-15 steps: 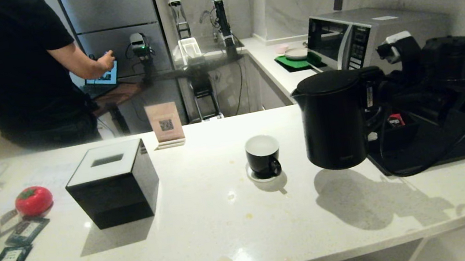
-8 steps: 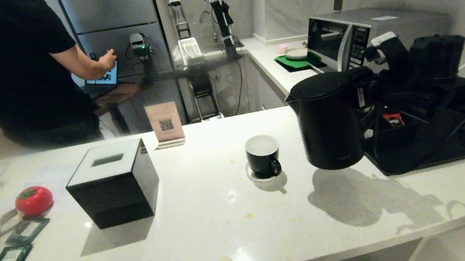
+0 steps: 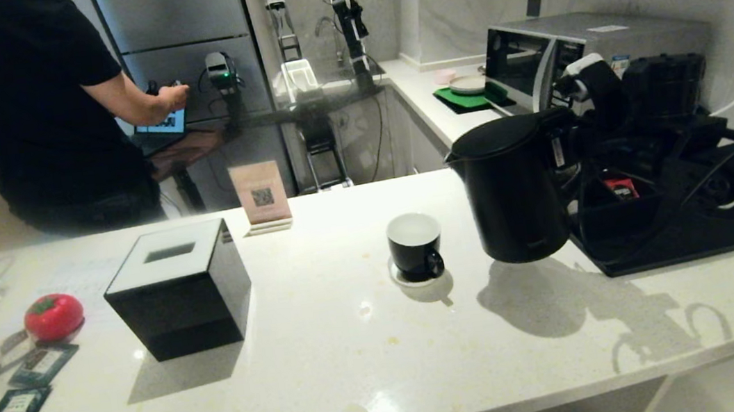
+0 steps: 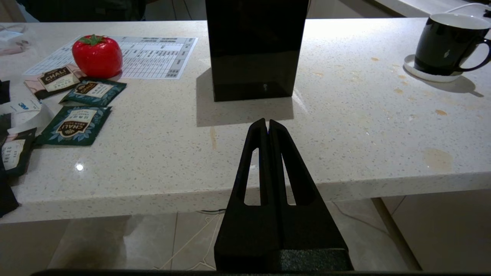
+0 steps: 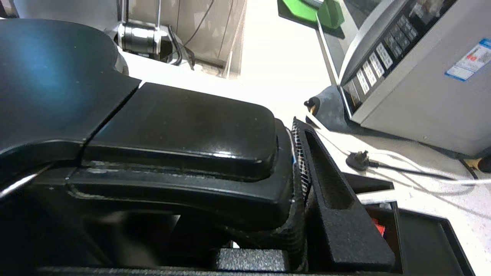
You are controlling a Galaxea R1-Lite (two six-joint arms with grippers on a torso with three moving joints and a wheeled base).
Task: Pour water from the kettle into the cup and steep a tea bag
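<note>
The right pincer (image 5: pixel 295 180) clamps the handle of the kettle (image 3: pixel 513 195), held clear of the worktop (image 3: pixel 356 347) just beside the cup (image 3: pixel 415 245). Bring the spout over the cup's white inside, then tip slowly. The left pincer (image 4: pixel 267 124) is closed, empty.

— What stands on my counter (image 3: pixel 332 378) besides the job?
— A black cube box (image 3: pixel 178 290), a red tomato-shaped object (image 3: pixel 53 316), teal packets (image 4: pixel 74 125) beside it, a QR sign (image 3: pixel 260 194).
— Behind?
— A microwave (image 3: pixel 572 55); a person (image 3: pixel 20 115) at a laptop (image 3: pixel 165 127).
</note>
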